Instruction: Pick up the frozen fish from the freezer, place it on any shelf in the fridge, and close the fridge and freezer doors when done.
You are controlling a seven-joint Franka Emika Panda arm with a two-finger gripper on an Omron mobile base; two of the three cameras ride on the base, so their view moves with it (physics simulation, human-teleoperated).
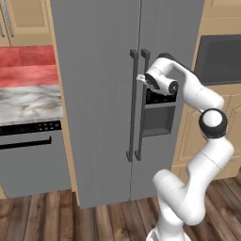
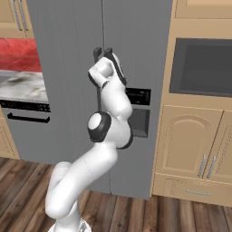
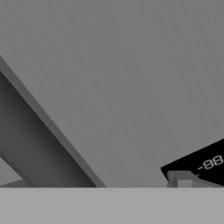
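Both tall grey doors of the side-by-side unit stand shut, so the freezer, the fridge and the frozen fish are hidden behind them. The narrower freezer door [image 1: 164, 28] carries a dark dispenser recess [image 1: 159, 117]. The wider fridge door [image 1: 94, 94] is to its left. Two vertical bar handles meet at the seam. My gripper [image 1: 140, 78] is open and holds nothing, level with the upper part of the freezer door's handle [image 1: 140, 132] and right at it. In the hand view that handle [image 3: 35, 144] runs diagonally at the left, and one fingertip [image 3: 179, 178] shows beside the dispenser display [image 3: 205, 164].
A marble counter [image 1: 28, 101] over a grey appliance front with a dark bar handle [image 1: 26, 143] stands left of the unit. Wooden cabinets [image 2: 190, 140] and a built-in dark oven window [image 2: 204, 68] stand to its right. Wooden floor [image 1: 47, 216] lies in front.
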